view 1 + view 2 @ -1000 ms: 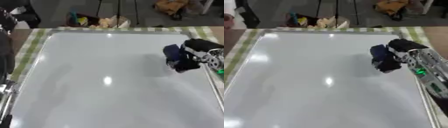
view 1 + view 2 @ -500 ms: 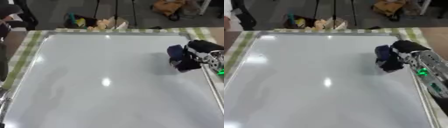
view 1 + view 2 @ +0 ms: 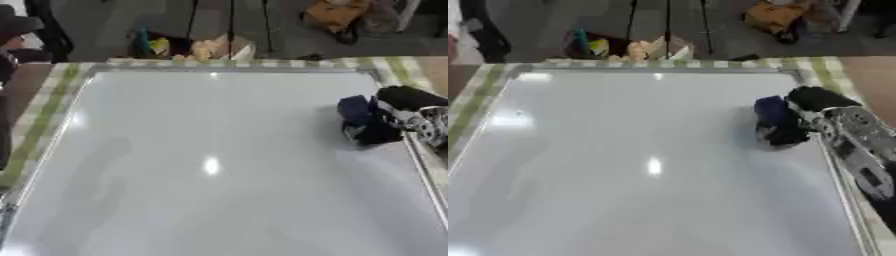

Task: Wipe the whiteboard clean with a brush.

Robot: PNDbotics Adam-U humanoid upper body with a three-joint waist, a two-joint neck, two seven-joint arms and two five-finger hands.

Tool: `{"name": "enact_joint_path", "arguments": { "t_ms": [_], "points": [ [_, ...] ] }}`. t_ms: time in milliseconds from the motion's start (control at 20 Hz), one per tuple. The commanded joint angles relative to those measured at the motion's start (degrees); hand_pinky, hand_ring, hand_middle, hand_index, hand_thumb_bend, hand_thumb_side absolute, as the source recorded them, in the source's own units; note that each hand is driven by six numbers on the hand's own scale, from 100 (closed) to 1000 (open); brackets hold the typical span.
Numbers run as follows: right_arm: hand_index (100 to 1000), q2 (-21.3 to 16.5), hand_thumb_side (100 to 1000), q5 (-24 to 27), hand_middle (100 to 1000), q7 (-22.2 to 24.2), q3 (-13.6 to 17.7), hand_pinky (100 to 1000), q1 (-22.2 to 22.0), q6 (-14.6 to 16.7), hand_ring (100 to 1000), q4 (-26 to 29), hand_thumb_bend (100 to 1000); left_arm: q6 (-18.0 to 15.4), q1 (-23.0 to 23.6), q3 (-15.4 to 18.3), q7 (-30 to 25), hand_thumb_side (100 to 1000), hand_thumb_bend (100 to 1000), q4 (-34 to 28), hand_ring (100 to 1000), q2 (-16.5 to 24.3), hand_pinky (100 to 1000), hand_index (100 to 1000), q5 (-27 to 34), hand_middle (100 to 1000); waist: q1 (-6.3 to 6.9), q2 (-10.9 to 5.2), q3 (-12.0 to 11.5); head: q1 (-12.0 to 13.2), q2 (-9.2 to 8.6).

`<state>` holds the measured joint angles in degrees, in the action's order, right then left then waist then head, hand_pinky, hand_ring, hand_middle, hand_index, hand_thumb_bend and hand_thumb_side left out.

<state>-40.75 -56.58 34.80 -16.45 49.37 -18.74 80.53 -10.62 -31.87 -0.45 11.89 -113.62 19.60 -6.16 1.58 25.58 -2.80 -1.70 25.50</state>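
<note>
Whiteboard point(image 3: 210, 165): a large pale panel with a thin metal frame, lying flat and filling most of the view; its surface shows only soft reflections of overhead light and no legible marks. Green-and-white striped cloth point(image 3: 39, 125) edges the whiteboard on its left side and along its far side, covering the desk beneath.

Brush point(image 3: 773, 112): a dark blue block, resting on the whiteboard near the right edge, nearer the far side.

Right hand point(image 3: 802, 117): black, entering from the right, with its fingers curled round the brush and clamped on it; the silver-and-black forearm point(image 3: 859, 145) runs back toward the near right, lying over the whiteboard's right frame.

Left hand: partly seen at the far left edge of the left eye's view, outside the right eye's view.

Background, beyond the far edge of the desk: a grey floor with the thin legs of a stand point(image 3: 232, 25), a small heap of yellow, green and tan objects point(image 3: 188, 47) just past the cloth, and an orange-brown object point(image 3: 337, 15) farther to the right. Other dark shapes at the far left edge cannot be made out.
</note>
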Motion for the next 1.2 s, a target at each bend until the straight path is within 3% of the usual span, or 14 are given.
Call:
{"name": "enact_joint_path", "arguments": {
  "t_ms": [50, 450, 1000, 1200],
  "points": [
    [182, -2.34, 695, -0.91, 427, -0.64, 1.47, 398, 0.76, -0.14, 490, -0.52, 100, 0.03, -0.64, 0.18, -0.01, 995, 100, -0.97, 813, 0.94, 668, 810, -0.13, 684, -0.17, -1.1, -0.09, -0.15, -0.93],
    [187, -2.46, 683, -0.34, 418, -1.32, 1.8, 396, 0.7, 0.12, 487, -1.28, 100, 0.09, -0.71, 0.19, 0.05, 995, 100, -0.97, 814, 0.92, 669, 810, -0.19, 684, -0.02, -0.78, -0.13, -0.23, -0.93],
    [337, -2.44, 633, 1.62, 397, -1.4, 1.63, 388, 0.89, 0.02, 482, -1.1, 100, 0.05, -0.97, 0.12, -0.04, 993, 100, -0.97, 811, 0.86, 670, 810, -0.06, 684, 0.09, -0.77, -0.03, -0.25, -0.91],
    [354, -2.46, 621, 1.95, 386, -1.41, 1.42, 386, 0.89, -0.04, 480, -1.01, 100, 0.04, -1.04, 0.12, -0.06, 993, 100, -0.97, 810, 0.9, 670, 810, -0.04, 685, 0.07, -0.79, -0.08, -0.29, -0.93]
  ]
}}
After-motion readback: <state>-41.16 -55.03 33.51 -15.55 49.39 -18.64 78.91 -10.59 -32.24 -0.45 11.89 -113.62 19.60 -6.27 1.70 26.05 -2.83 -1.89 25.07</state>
